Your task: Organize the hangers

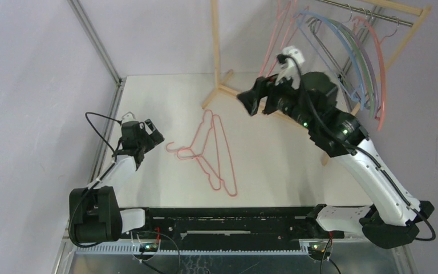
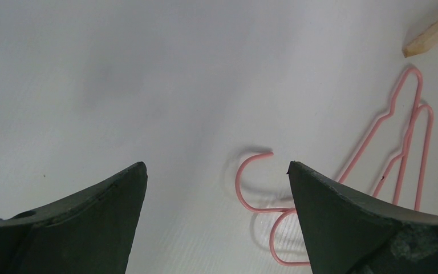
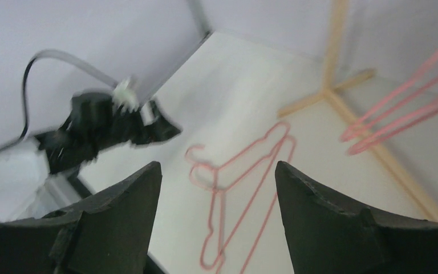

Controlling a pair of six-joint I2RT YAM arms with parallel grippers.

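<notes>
Two pink wire hangers (image 1: 194, 154) lie overlapped flat on the white table, hooks pointing left. My left gripper (image 1: 151, 132) is open and empty just left of their hooks; in the left wrist view the hooks (image 2: 238, 182) lie between my fingertips, nearer the right finger (image 2: 342, 217). My right gripper (image 1: 251, 104) is open and empty, raised above the table near the rack, looking down at the same hangers (image 3: 215, 190). Pink hangers (image 1: 274, 43) and thicker blue, lilac, green and salmon hangers (image 1: 365, 63) hang on the rack rail.
The pale wooden rack frame (image 1: 215, 45) stands at the back, its feet spread on the table (image 1: 222, 88), one foot end showing in the left wrist view (image 2: 430, 35). A metal rail edge (image 1: 105, 142) runs along the table's left side. Lilac walls surround the table.
</notes>
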